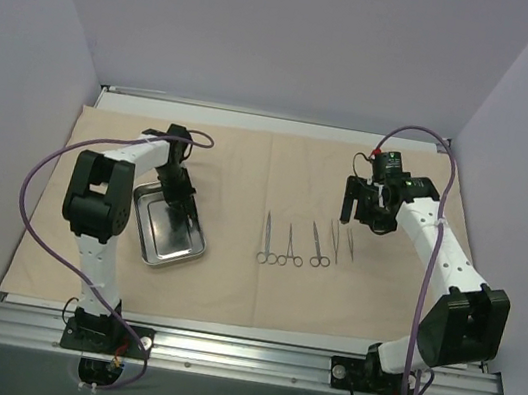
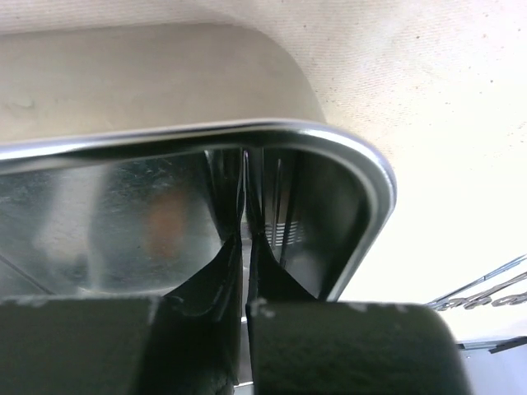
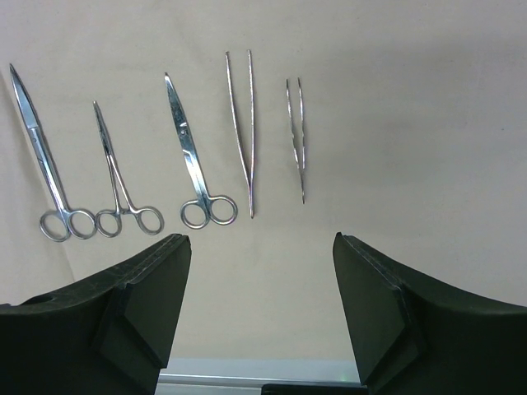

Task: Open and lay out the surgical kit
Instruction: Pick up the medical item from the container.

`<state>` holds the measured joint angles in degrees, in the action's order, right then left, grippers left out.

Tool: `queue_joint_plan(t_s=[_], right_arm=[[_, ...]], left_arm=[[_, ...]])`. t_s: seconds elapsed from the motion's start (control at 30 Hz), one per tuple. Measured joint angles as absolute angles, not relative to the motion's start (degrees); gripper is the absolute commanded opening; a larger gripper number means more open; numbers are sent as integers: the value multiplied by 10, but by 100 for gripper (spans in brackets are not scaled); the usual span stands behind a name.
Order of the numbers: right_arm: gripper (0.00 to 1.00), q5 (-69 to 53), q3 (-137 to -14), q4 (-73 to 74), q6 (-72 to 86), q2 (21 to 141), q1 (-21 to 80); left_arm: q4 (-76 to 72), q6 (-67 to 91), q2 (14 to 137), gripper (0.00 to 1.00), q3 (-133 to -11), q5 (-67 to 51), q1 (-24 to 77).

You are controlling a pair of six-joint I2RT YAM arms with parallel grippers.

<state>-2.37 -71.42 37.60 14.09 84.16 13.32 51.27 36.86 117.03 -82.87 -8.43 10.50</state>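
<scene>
Steel tray [image 1: 162,239] sits left on the beige cloth [image 1: 250,160], with five instruments [image 3: 198,156] lined up to its right. Left gripper [image 2: 244,234] is pinched shut inside the tray, can't tell if anything thin's caught. Right gripper [image 3: 257,240] hangs wide open and empty over the row. Tray's probably stiff and slick, so I'd grab the rolled rim.

**Operator:** Left gripper [image 2: 245,237] position?
**Technician:** Inside the steel tray [image 2: 375,177], by its rounded corner, tips at the mirrored inner wall.
**Operator:** Jaw state?
**Technician:** Closed to a thin slit.
**Operator:** Beyond the rim?
**Technician:** Beige cloth [image 2: 428,90]; instrument ring handles [image 2: 486,298] at the right edge.
</scene>
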Motion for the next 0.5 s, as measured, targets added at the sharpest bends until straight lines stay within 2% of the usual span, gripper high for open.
queue_joint_plan(t_s=[0.3,0.5], right_arm=[[70,-31,-737,392,138,840,133],[70,-82,-803,389,134,854,138]], left_arm=[[512,356,1158,2,-820,-83,105],[554,319,1068,2,-797,-66,105]])
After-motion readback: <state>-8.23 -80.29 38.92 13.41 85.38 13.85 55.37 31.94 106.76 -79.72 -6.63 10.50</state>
